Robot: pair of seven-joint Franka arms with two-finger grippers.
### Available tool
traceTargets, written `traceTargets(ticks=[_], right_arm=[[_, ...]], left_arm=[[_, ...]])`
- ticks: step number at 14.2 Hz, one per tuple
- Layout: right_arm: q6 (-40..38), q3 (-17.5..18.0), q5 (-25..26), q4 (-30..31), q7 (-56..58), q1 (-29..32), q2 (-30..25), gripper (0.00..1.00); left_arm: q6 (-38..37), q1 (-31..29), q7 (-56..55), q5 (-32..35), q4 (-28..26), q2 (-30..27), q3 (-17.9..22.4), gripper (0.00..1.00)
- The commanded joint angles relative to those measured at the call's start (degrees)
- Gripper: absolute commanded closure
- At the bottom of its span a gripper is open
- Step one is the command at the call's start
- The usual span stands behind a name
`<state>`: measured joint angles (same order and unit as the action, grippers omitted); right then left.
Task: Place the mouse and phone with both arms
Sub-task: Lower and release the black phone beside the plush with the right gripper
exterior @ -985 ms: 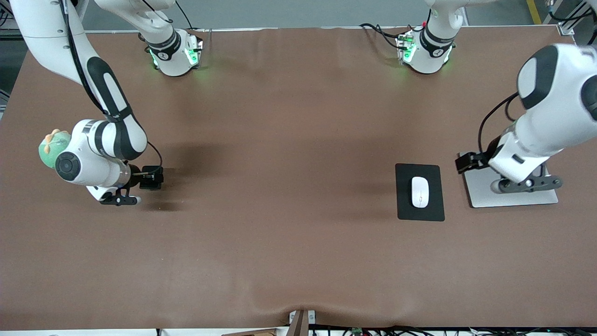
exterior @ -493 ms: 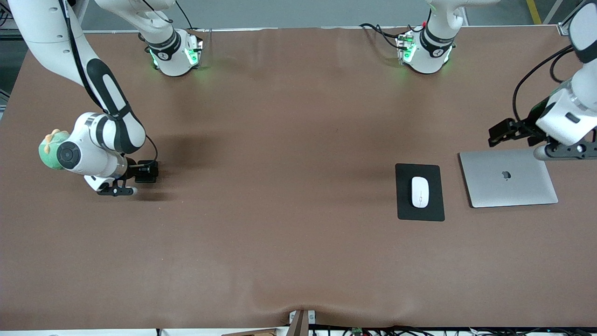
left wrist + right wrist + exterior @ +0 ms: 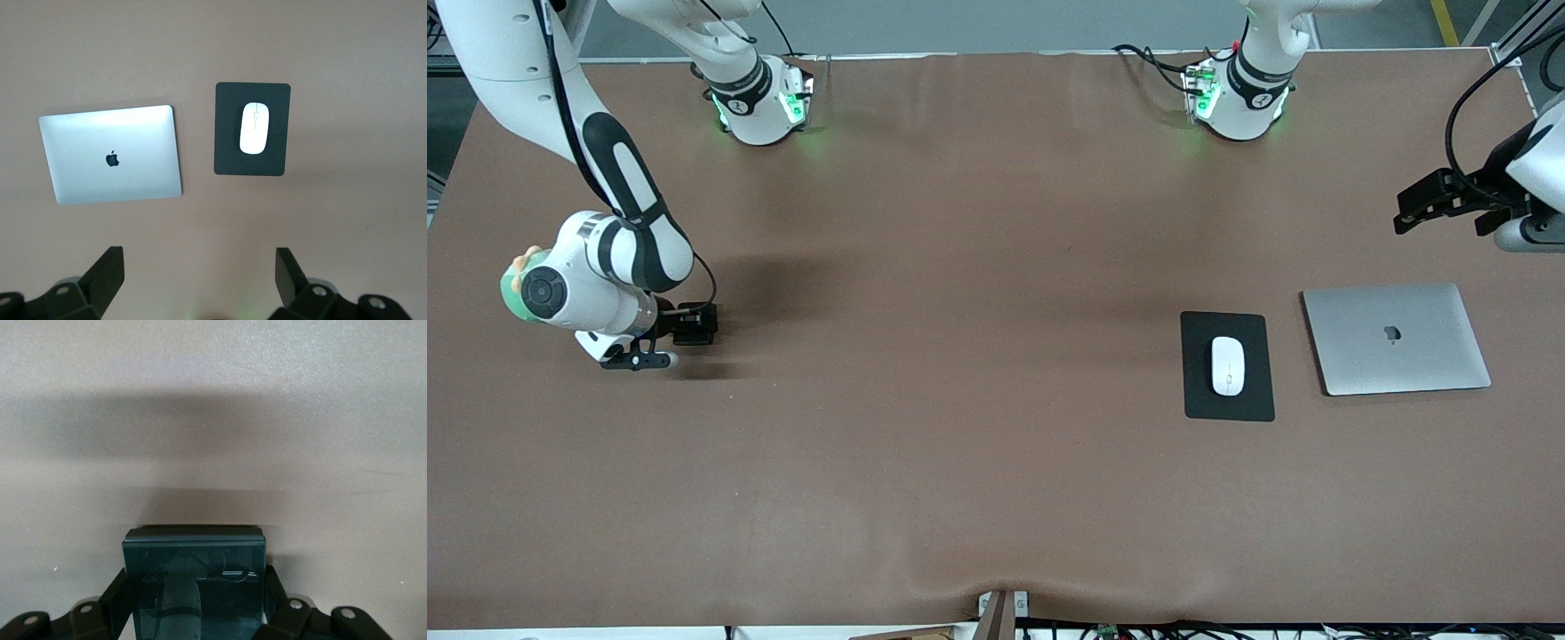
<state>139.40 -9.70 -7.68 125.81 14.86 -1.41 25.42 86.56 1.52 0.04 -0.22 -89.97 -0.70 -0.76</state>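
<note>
The white mouse [image 3: 1227, 365] lies on a black mouse pad [image 3: 1227, 404]; both also show in the left wrist view, the mouse [image 3: 254, 127] on the pad [image 3: 230, 143]. My left gripper [image 3: 1525, 236] is open and empty [image 3: 197, 273], up over bare table at the left arm's end, with the mouse well off from it. My right gripper [image 3: 638, 359] is low over the table at the right arm's end, shut [image 3: 193, 603] on the phone [image 3: 193, 570], a dark glossy slab held about flat. The phone is hidden in the front view.
A closed silver laptop [image 3: 1396, 338] lies beside the mouse pad toward the left arm's end; it also shows in the left wrist view [image 3: 110, 153]. A green plush toy [image 3: 513, 276] sits by the right arm's wrist. Brown cloth covers the table [image 3: 960, 400].
My left gripper has risen off the laptop and swung toward the left arm's end, uncovering the laptop. My right gripper has drifted slightly toward the right arm's end with the phone.
</note>
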Motion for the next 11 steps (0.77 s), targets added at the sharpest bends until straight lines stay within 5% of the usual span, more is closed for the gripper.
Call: traceTargets(ticks=[1, 2, 6, 11], right_arm=[[-0.4, 0.0, 0.8, 1.9, 0.8, 0.7, -1.6, 0.19], [-0.8, 0.0, 0.8, 1.7, 0.7, 0.7, -1.5, 0.0], [-3.8, 0.1, 0.8, -1.6, 4.5, 0.7, -1.3, 0.0], [-17.0, 0.4, 0.7, -15.5, 7.5, 0.7, 1.6, 0.0]], left_arm=[[-1.6, 0.0, 0.4, -1.2, 1.1, 0.5, 1.1, 0.0], [-1.6, -0.2, 0.4, -1.1, 1.1, 0.4, 1.2, 0.0], [-1.6, 2.2, -4.6, -1.1, 0.8, 0.1, 2.1, 0.0], [-1.6, 0.0, -5.4, -1.4, 0.8, 0.0, 1.3, 0.0]])
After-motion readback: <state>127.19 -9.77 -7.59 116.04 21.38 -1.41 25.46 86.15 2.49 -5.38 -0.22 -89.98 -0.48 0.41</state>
